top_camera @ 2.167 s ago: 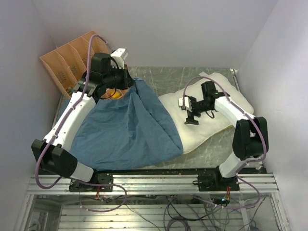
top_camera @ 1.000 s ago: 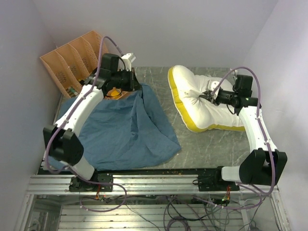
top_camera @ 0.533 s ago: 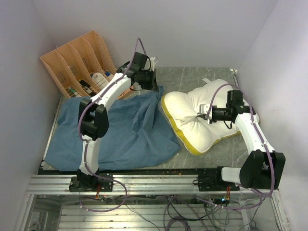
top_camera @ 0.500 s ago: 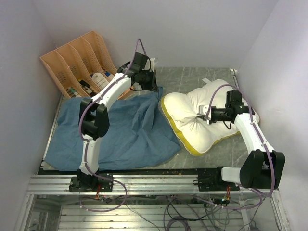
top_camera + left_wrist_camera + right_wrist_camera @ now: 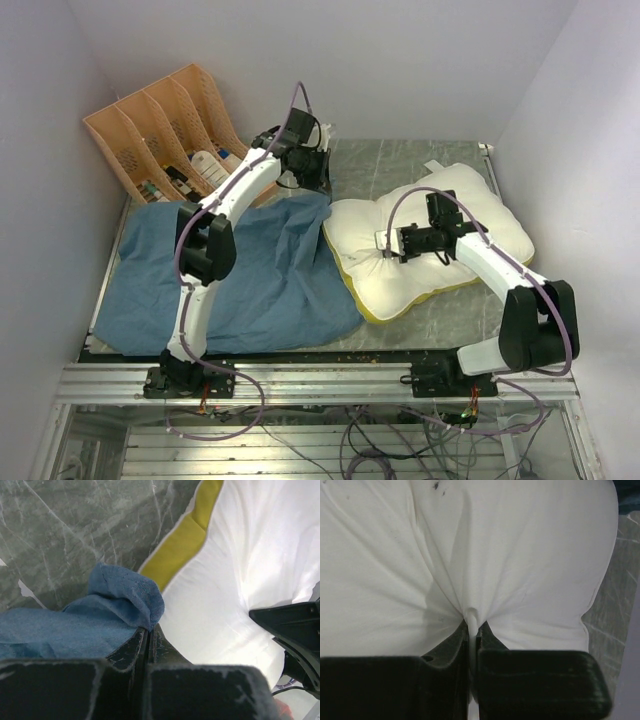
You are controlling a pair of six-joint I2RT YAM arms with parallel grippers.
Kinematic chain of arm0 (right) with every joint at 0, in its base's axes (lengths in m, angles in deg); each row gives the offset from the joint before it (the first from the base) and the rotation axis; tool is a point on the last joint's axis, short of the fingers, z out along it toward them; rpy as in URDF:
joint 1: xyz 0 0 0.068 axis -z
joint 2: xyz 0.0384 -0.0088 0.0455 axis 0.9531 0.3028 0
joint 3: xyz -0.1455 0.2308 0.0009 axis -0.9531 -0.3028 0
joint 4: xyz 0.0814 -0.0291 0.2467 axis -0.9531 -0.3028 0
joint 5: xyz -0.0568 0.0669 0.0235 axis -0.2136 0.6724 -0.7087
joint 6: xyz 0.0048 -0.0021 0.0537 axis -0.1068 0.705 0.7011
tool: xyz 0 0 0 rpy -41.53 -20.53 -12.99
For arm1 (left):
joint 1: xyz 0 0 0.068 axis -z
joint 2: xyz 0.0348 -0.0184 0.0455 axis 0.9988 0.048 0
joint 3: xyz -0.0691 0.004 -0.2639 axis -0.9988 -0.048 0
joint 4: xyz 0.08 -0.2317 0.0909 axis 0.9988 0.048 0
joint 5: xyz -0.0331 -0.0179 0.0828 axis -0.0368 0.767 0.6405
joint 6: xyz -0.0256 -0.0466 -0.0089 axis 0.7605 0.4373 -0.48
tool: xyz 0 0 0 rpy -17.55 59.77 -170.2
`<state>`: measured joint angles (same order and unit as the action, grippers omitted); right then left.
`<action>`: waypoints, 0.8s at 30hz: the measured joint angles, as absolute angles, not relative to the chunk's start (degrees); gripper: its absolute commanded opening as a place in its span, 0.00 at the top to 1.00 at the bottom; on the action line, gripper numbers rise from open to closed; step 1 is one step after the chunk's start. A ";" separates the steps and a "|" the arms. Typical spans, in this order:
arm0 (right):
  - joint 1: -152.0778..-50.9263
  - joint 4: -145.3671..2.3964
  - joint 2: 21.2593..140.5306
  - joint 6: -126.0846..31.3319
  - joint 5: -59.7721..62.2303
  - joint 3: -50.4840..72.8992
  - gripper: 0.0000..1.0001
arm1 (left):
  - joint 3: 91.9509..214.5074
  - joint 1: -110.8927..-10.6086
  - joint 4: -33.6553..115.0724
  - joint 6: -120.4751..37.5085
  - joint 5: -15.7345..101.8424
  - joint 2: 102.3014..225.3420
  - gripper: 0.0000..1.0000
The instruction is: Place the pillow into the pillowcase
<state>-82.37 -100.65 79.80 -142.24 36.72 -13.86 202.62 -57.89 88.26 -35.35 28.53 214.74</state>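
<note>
Behind the pillowcase [image 5: 250,285] leans a slotted orange rack [image 5: 140,125].

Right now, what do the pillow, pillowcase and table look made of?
Pillow: soft matte white cloth over plump filling; it puckers where pinched.
Pillowcase: blue fabric, slightly fuzzy, probably cotton; lies in limp wrinkles.
Table: grey, white-veined, stone-look; possibly laminate.
</note>
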 measured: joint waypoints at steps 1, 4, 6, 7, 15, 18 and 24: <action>-83.03 -99.36 80.50 -141.76 35.89 -13.86 1.00 | 202.97 -57.86 88.68 -35.65 28.53 214.93 0.93; -85.08 -96.54 81.68 -140.93 33.33 -13.86 1.00 | 204.54 -57.78 90.56 -36.51 28.46 215.98 0.93; -87.16 -95.45 81.72 -140.84 31.00 -13.86 1.00 | 206.18 -57.78 91.94 -36.86 28.44 217.10 0.93; -88.47 -95.25 81.66 -141.04 30.01 -13.86 1.00 | 207.67 -57.78 92.96 -37.07 28.51 217.97 0.93; -96.25 -95.05 76.41 -142.29 26.80 -16.33 1.00 | 217.68 -57.80 98.56 -38.32 31.22 224.64 0.93; -96.45 -92.95 77.02 -142.07 24.96 -16.33 1.00 | 218.00 -57.73 99.24 -38.41 30.82 225.84 0.93; -95.86 -90.05 86.27 -141.08 19.41 -11.33 1.00 | 218.40 -57.23 99.52 -38.69 29.73 226.41 0.93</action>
<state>-95.86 -90.05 86.27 -141.08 19.41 -11.33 218.40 -57.23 99.52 -38.69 29.73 226.41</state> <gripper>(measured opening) 0.030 0.074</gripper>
